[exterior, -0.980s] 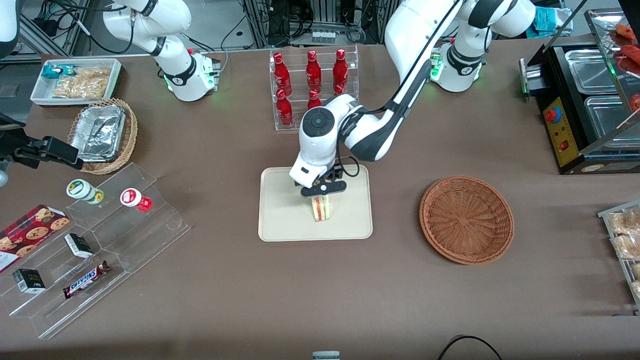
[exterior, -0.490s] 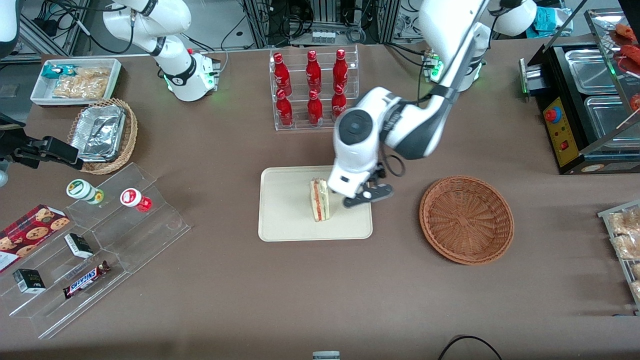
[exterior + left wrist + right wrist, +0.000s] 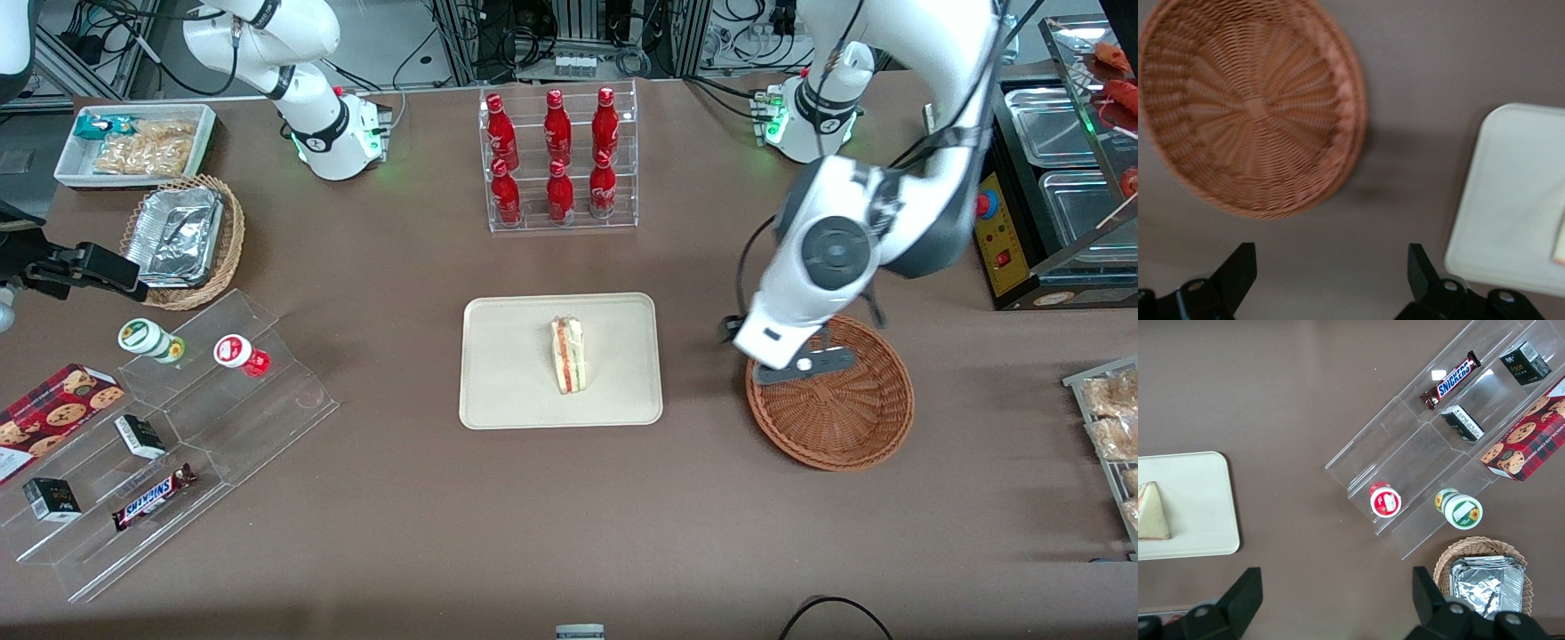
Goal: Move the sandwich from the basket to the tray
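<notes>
**Jaws spread and empty above the basket's edge**

Spread wide with nothing between them, my jaws hang on my gripper (image 3: 803, 366) above the round reddish-brown wicker basket (image 3: 836, 418), over the part of its rim that faces the tray. From my wrist I see both black fingers (image 3: 1238, 270) apart, with bare brown tabletop (image 3: 1425, 60) between them and the basket's woven bowl holding nothing.

Going left to right in the front view: the flat cream-beige plastic tray with rounded corners (image 3: 507, 373) lies near the middle of the table. The small triangular sandwich of white bread with red and green filling (image 3: 567, 355) rests on it, about central, well apart from me. Next comes a strip of bare table, then my gripper, then the basket toward my arm's end of the table.
</notes>
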